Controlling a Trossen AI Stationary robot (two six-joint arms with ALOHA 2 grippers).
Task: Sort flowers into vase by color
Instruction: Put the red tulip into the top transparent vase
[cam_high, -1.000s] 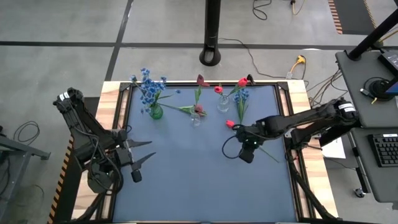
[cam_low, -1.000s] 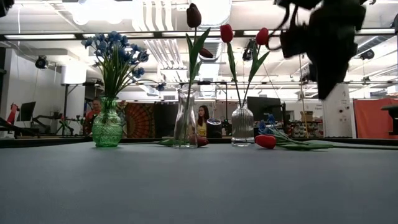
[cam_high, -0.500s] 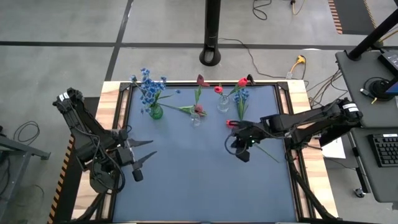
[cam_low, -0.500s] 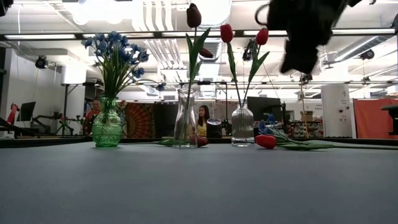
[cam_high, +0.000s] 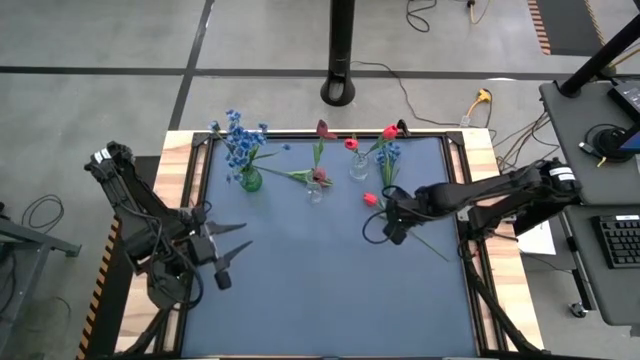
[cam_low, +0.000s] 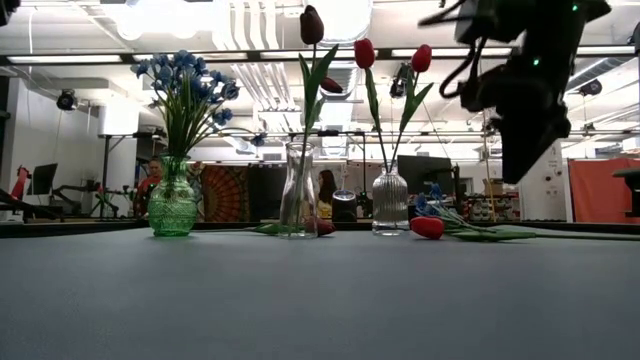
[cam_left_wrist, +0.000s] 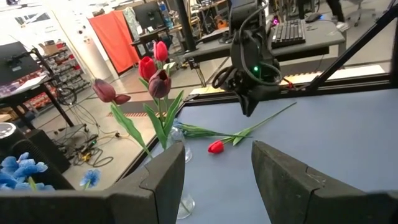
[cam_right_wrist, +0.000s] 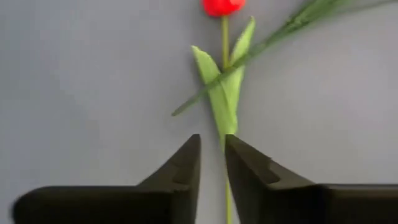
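At the worktop's (cam_high: 330, 290) left edge the left pincer (cam_high: 232, 243) waits, its fingers spread apart and empty, well away from the flowers. Along the far edge stand a green vase (cam_high: 251, 181) of blue flowers (cam_high: 238, 140), a clear vase (cam_high: 315, 190) with a dark tulip, and a second clear vase (cam_high: 358, 168) with two red ones. Right of these a red tulip (cam_high: 370, 199) lies flat on the worktop, its stem crossing a blue sprig (cam_high: 387, 160). The right pincer (cam_high: 394, 234) hovers just above that stem, clearly the nearer arm. In the right wrist view the stem (cam_right_wrist: 225, 99) runs straight away from the narrow gap between the fingers (cam_right_wrist: 186, 168), bud farthest off; the fingers stand slightly parted, holding nothing. The low view shows the right pincer (cam_low: 522, 160) raised clear of the surface, which the high view cannot show.
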